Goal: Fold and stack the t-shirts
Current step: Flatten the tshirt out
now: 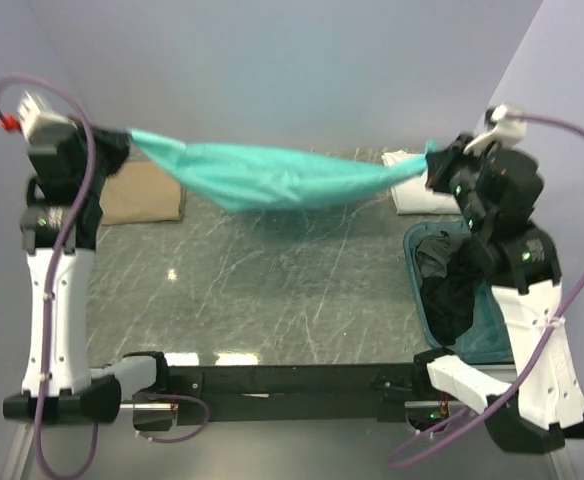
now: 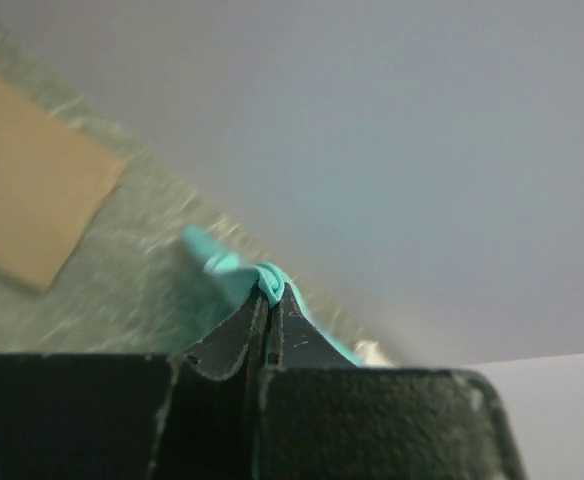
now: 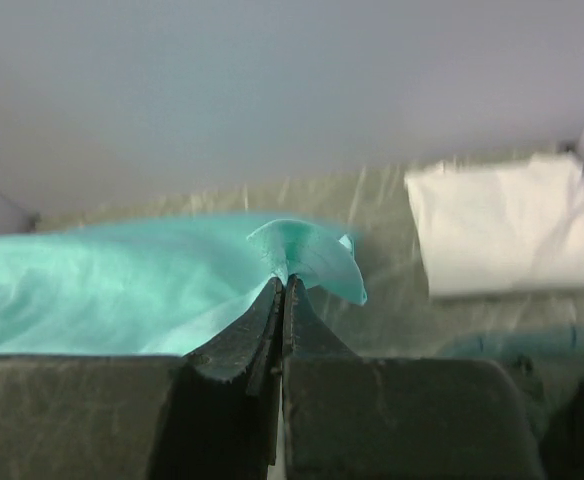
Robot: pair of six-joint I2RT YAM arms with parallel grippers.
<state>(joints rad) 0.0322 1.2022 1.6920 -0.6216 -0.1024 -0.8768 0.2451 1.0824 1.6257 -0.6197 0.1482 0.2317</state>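
A teal t-shirt (image 1: 272,175) hangs stretched in the air between my two grippers, sagging above the far half of the table. My left gripper (image 1: 122,138) is shut on its left end; the pinched cloth shows in the left wrist view (image 2: 268,282). My right gripper (image 1: 434,160) is shut on its right end, seen in the right wrist view (image 3: 302,250). A folded tan t-shirt (image 1: 142,192) lies at the far left. A folded white t-shirt (image 1: 417,190) lies at the far right. Dark grey t-shirts (image 1: 447,285) lie heaped in the tub.
A blue-green plastic tub (image 1: 492,335) stands at the right side of the dark marbled table (image 1: 262,290), partly under my right arm. Blue-grey walls close in the back and both sides.
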